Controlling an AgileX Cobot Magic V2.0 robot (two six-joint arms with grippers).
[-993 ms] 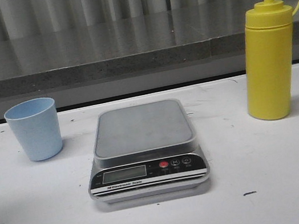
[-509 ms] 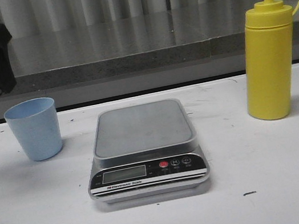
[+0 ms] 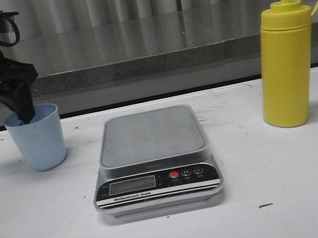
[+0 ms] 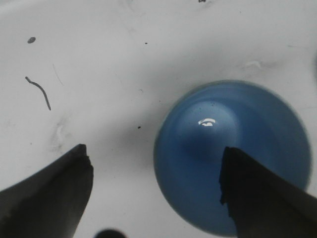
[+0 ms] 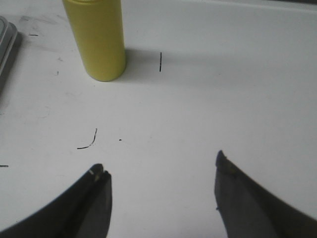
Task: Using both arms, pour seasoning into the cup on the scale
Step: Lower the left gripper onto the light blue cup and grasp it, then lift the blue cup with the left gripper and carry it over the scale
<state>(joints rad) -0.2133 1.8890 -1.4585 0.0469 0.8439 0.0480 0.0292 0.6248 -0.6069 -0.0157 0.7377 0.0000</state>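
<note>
Only the front view shows the whole scale (image 3: 153,157) mid-worktop, platform bare; the left claw (image 3: 0,107) hangs spread over the pale blue cup's (image 3: 36,137) rim at left; its wrist view shows one finger (image 4: 262,193) over the cup's empty inside; the right claw (image 5: 161,198) gapes near the yellow bottle (image 3: 285,60), standing right.
</note>
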